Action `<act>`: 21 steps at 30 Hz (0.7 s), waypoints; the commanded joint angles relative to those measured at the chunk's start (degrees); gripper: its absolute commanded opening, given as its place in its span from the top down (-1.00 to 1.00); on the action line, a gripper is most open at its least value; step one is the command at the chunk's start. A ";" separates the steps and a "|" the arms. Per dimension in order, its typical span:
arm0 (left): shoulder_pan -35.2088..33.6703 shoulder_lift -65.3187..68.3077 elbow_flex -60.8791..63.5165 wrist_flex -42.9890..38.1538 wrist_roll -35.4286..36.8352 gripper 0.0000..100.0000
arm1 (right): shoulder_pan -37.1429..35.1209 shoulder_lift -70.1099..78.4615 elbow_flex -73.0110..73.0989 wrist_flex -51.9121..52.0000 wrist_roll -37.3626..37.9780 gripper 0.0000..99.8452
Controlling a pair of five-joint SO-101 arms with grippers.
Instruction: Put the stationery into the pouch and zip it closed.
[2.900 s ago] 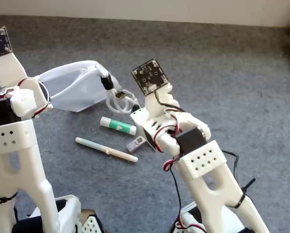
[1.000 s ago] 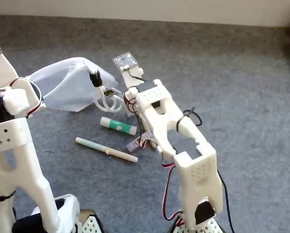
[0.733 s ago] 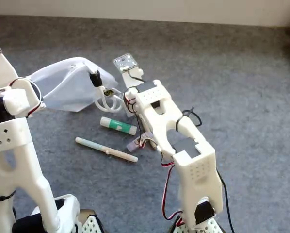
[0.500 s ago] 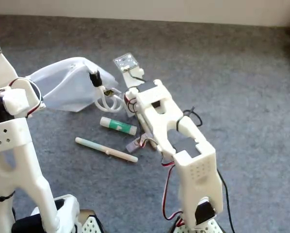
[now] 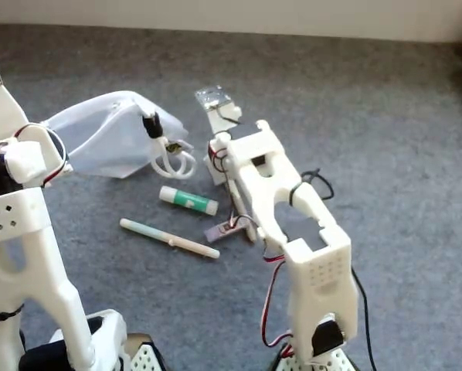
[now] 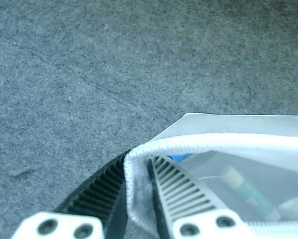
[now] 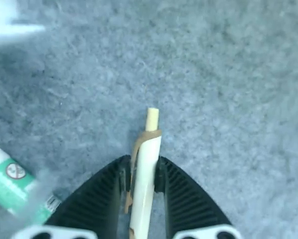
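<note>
- High view: pouch (image 5: pixel 100 143) is held up by the left arm (image 5: pixel 22 209), at 9 o'clock from the right arm (image 5: pixel 270 185)'s wrist. Glue stick (image 5: pixel 188 200) and pen (image 5: pixel 169 238) lie on the carpet (image 5: pixel 385 154) at 5 o'clock of the pouch. Pen axis runs 10–4. Right arm is nearer to them.
- Left wrist view: left gripper (image 6: pixel 139 162) is clamped on the pouch rim. A green-white tube shows through the wall; can't tell if it's inside.
- Right wrist view: right gripper (image 7: pixel 142 164) is clenched on a cream stick (image 7: pixel 151 119), axis in line with the fingers, tip past them. Next, I'd guess, it goes to the pouch mouth.
</note>
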 commanded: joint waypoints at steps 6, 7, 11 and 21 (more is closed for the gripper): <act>-0.84 -0.13 -0.66 -0.26 0.26 0.99 | 2.24 -15.96 4.00 0.13 0.62 0.99; -0.75 -0.13 -0.66 -0.26 0.26 0.99 | 2.24 -17.19 4.70 0.13 0.62 0.99; 0.40 -0.13 -0.57 -0.18 0.26 0.99 | 2.24 -22.64 7.87 0.13 0.62 0.99; 3.30 -0.13 -0.48 -0.18 0.26 0.99 | 2.15 -35.74 15.16 0.13 0.26 0.99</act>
